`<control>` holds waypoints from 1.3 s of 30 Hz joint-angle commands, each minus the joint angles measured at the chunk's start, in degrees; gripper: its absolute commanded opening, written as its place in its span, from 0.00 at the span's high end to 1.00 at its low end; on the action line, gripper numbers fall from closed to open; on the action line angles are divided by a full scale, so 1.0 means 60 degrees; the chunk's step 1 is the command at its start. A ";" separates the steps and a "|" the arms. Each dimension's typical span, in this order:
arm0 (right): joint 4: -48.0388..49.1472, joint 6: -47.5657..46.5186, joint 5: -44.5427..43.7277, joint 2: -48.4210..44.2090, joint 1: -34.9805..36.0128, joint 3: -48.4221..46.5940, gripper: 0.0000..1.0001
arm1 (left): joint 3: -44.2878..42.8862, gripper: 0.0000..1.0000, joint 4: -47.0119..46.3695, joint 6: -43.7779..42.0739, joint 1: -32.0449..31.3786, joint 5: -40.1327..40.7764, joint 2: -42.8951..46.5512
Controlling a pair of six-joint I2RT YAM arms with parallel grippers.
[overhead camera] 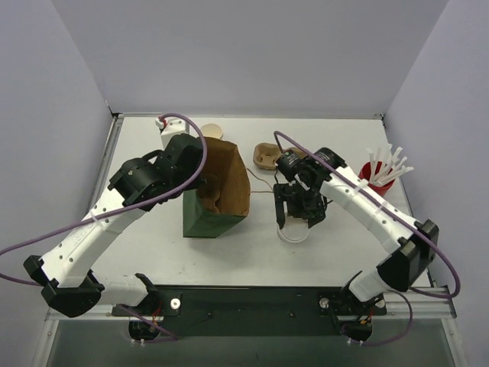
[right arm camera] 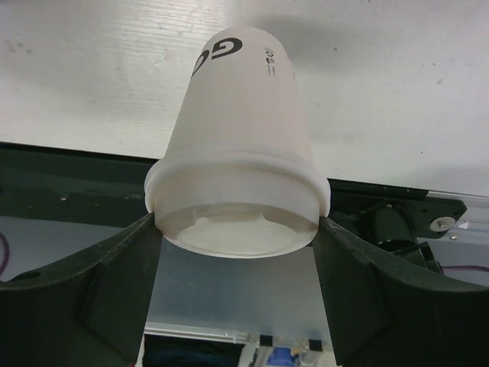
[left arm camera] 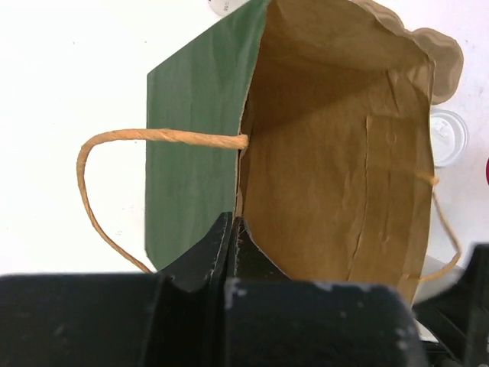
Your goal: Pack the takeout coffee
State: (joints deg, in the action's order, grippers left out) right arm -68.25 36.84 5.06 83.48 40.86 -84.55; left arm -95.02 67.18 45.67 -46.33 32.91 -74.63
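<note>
One cup (right arm camera: 241, 145): lidded, not yet packed (held in the air right of bag (overhead camera: 223, 183)).
Left gripper (left arm camera: 233, 229): clamped on bag rim.
Right gripper (right arm camera: 238, 226): grasping cup.
Remaining: lift cup into bag.

Left arm (overhead camera: 99, 225) sweeps up from its base, elbow bent, wrist angled in toward the middle, and the left gripper (left arm camera: 233, 229) is pinched tight, jaws together on the rim of the paper bag (left arm camera: 328, 191). Over to the right arm (overhead camera: 374, 210): stretched inward, wrist tipped down, right gripper (right arm camera: 237, 229) spread wide, dark fingers (right arm camera: 114, 283) pressing either side of the takeout coffee (right arm camera: 237, 122) at its lid.
</note>
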 commanded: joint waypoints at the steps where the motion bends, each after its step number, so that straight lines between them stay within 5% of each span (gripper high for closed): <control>1: -0.0300 -0.1115 0.0256 0.0748 -0.0248 0.0249 0.52 | -0.0320 1.00 -0.0093 -0.0171 0.0060 -0.0328 0.0469; 18: 0.1003 -0.1291 -0.0155 0.1950 -0.0336 0.1523 0.52 | -0.0042 1.00 -0.0195 -0.0068 0.0177 -0.0606 0.0852; 29: 0.0989 -0.1160 -0.0623 0.1571 -0.0424 0.1290 0.26 | -0.0042 1.00 -0.0254 -0.0170 0.0236 -0.0694 0.0822; 39: 0.1296 -0.0867 -0.1560 0.0721 -0.0424 0.1391 0.20 | 0.0031 1.00 -0.0356 -0.0214 0.0265 -0.0797 0.0734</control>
State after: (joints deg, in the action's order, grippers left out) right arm -59.81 30.26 0.78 92.36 38.54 -77.25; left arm -94.78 67.22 45.17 -45.17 28.38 -70.50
